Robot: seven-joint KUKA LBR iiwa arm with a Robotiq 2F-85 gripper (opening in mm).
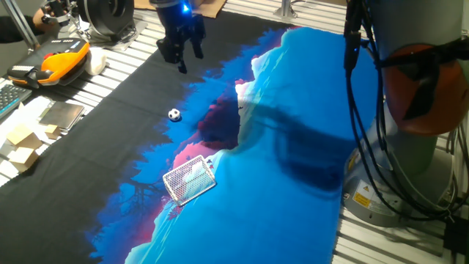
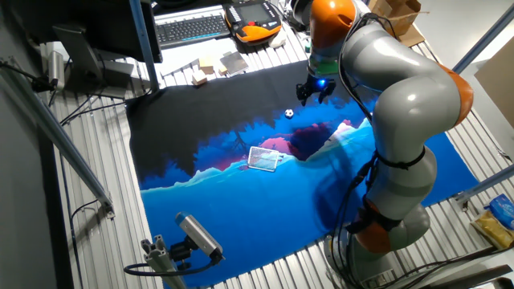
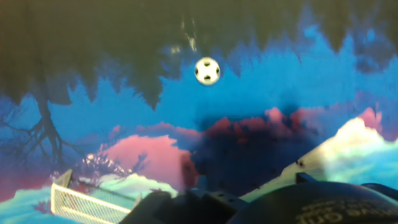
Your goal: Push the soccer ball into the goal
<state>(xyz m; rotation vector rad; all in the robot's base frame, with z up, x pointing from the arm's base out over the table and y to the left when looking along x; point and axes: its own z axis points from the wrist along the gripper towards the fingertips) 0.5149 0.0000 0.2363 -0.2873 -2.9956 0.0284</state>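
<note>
Ball [image 1: 174, 114], round with black patches, lies on the printed cloth, apart from my mesh goal [image 1: 189, 179], whose long side runs slantwise. Tool [image 1: 180, 53] hangs above, empty, fingers wide apart.

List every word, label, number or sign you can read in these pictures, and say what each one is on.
None can be read.
Yellow warning sticker on the robot base: print too small.
Keyboard keys: too small.
Orange handheld controller: screen and buttons too blurred.
Blue packet at the table edge: print too small.
Soccer ball, goal and printed cloth: no text shows.
</note>
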